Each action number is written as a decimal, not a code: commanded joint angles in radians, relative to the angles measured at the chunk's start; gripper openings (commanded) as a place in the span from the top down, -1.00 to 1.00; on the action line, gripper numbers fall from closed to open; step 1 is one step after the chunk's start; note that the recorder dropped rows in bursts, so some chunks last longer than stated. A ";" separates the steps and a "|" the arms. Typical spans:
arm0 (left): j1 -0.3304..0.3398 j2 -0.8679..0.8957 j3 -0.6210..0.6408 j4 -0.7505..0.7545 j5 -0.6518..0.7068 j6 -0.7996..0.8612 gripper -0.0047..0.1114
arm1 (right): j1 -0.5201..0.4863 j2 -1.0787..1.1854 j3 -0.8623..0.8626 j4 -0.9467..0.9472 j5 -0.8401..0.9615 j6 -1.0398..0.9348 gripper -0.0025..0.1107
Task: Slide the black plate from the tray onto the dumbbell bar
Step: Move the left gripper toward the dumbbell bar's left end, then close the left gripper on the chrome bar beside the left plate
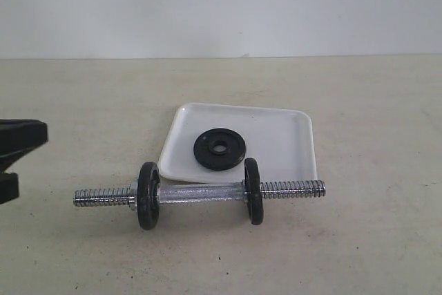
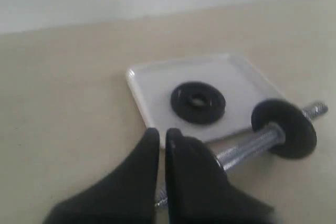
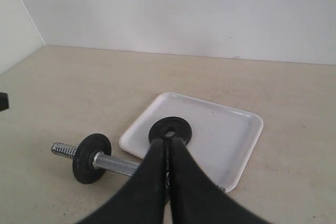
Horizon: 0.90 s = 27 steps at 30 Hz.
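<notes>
Exterior view: the tray is set flat on the beige tabletop. The black plate is found lying flat inside the tray, towards its near left part, hole upward. The dumbbell bar is laid left to right just beside the tray's near edge, with both threaded ends exposed. Two black discs are mounted upright on it, a left disc and a right disc. A black machine part is noted at the left edge, well apart from the bar.

Left wrist view: the left gripper is seen with its jaws brought together, only a thin slit between them, and nothing is gripped. It is held above the table near the bar's left end. The plate is observed in the tray, untouched.

Right wrist view: the right gripper is closed tip to tip and empty. The plate is seen beyond the tips, flat in the tray; contact cannot be judged
</notes>
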 commanded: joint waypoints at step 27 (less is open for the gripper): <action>-0.534 0.870 -0.517 0.231 0.262 0.391 -0.35 | 0.000 0.002 0.001 -0.041 -0.002 -0.033 0.44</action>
